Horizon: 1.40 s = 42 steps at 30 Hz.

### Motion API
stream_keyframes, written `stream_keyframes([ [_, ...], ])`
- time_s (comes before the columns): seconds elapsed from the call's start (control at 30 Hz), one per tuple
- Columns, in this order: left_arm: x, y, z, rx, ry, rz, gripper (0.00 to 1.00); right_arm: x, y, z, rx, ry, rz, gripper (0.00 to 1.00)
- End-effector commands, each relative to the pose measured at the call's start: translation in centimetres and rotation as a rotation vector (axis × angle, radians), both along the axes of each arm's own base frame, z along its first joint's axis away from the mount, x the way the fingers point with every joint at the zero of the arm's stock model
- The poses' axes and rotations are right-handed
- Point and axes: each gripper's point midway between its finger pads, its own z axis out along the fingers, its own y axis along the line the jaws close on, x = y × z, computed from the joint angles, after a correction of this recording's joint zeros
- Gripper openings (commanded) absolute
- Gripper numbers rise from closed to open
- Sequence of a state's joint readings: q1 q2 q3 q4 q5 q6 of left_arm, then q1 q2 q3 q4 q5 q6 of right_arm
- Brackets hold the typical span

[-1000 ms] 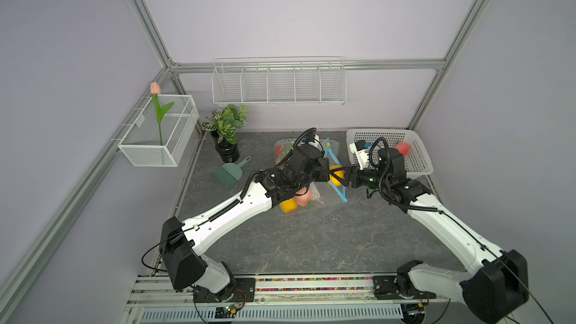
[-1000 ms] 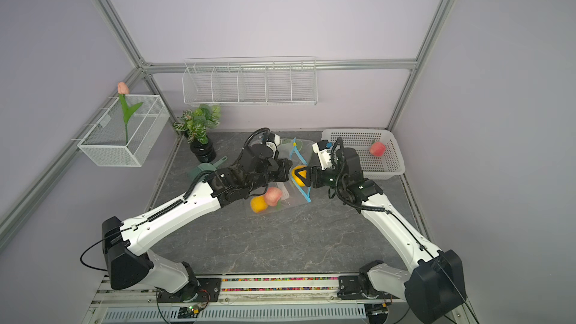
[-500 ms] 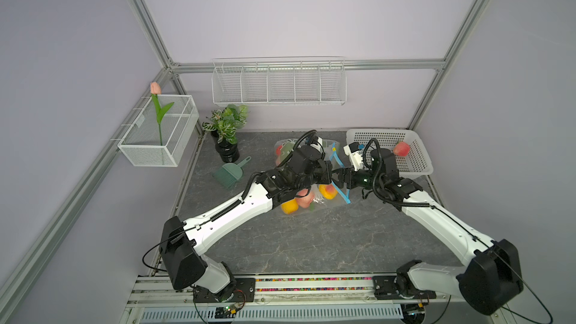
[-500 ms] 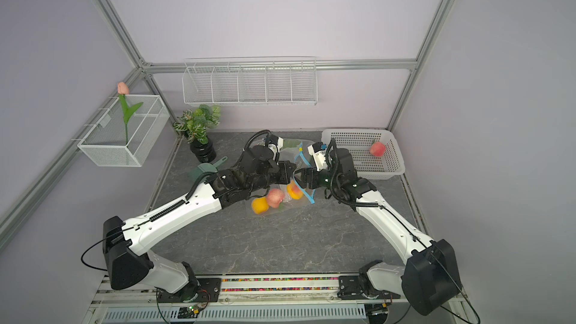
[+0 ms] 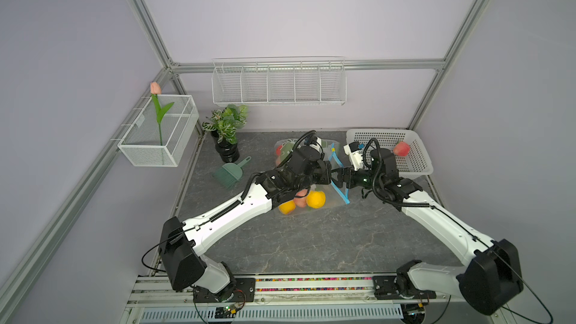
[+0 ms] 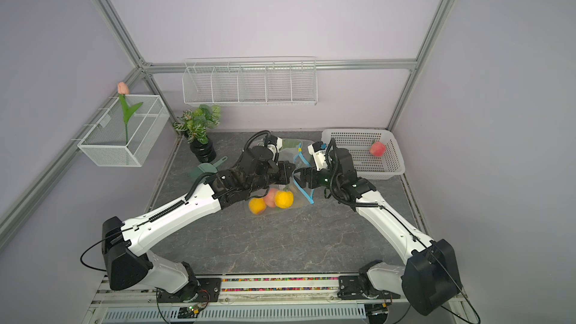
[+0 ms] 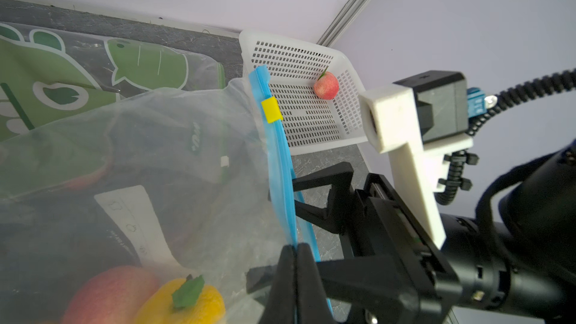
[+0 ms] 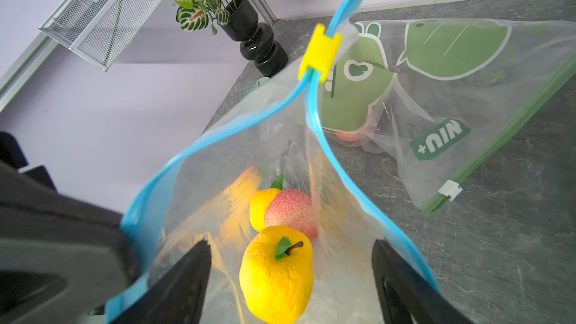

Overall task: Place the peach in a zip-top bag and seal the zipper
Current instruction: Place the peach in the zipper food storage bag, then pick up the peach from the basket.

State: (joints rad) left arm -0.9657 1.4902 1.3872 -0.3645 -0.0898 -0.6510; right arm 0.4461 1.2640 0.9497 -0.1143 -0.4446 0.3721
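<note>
Pinching bag (image 8: 199, 163) rim, left end effector (image 7: 295, 249); right end effector (image 8: 290, 246) spread, peach (image 8: 290, 210) inside; next we should get the peach left in the basket

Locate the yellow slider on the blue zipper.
In both top views the yellow slider sits at the zipper's far end, between the white basket and the green-printed bag.
</note>
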Motion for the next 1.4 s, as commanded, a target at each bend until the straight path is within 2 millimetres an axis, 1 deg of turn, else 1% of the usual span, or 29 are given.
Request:
stream_keyframes([
  [0.0,0.3,0.9,0.4,-0.003,-0.012,0.035,0.0,-0.2,-0.1,1.8,0.01,-0.067,-0.003,0.84],
  [0.07,0.3,1.1,0.3,0.004,-0.012,0.043,0.0,-0.1,-0.6,2.4,0.0,-0.105,-0.023,0.83],
  [0.17,0.3,1.4,-0.1,0.014,-0.011,0.054,0.0,0.3,-2.0,3.3,-0.031,-0.174,-0.097,0.83],
  [0.27,0.3,1.7,-0.4,0.023,-0.01,0.059,0.0,1.1,-4.4,3.7,-0.101,-0.223,-0.219,0.84],
  [0.37,0.1,1.9,-0.4,0.029,-0.009,0.061,0.0,2.4,-7.7,3.6,-0.191,-0.238,-0.374,0.85],
  [0.43,0.1,2.1,-0.5,0.03,-0.006,0.065,0.0,3.4,-10.5,3.2,-0.243,-0.215,-0.473,0.85],
  [0.53,0.0,2.5,-0.5,0.03,-0.011,0.074,0.0,5.0,-14.1,2.5,-0.279,-0.177,-0.569,0.85],
  [0.6,-0.1,2.8,-0.5,0.031,-0.017,0.08,0.0,6.0,-15.9,2.1,-0.301,-0.165,-0.606,0.85],
  [0.63,-0.1,3.0,-0.5,0.034,-0.018,0.083,0.0,6.7,-17.6,1.9,-0.312,-0.154,-0.646,0.85],
  [0.73,-0.2,3.4,-0.5,0.037,-0.02,0.089,0.0,8.3,-20.6,0.8,-0.339,-0.113,-0.699,0.85],
  [1.0,-0.4,4.0,-0.6,0.047,-0.031,0.099,0.0,12.4,-26.5,-2.6,-0.4,0.014,-0.816,0.85],
  [1.13,-0.3,4.2,-0.5,0.056,-0.04,0.099,0.0,14.5,-29.2,-4.6,-0.415,0.082,-0.856,0.84],
  [1.37,-0.1,4.5,-0.5,0.07,-0.047,0.113,0.0,17.7,-33.4,-7.4,-0.432,0.171,-0.945,0.84],
])
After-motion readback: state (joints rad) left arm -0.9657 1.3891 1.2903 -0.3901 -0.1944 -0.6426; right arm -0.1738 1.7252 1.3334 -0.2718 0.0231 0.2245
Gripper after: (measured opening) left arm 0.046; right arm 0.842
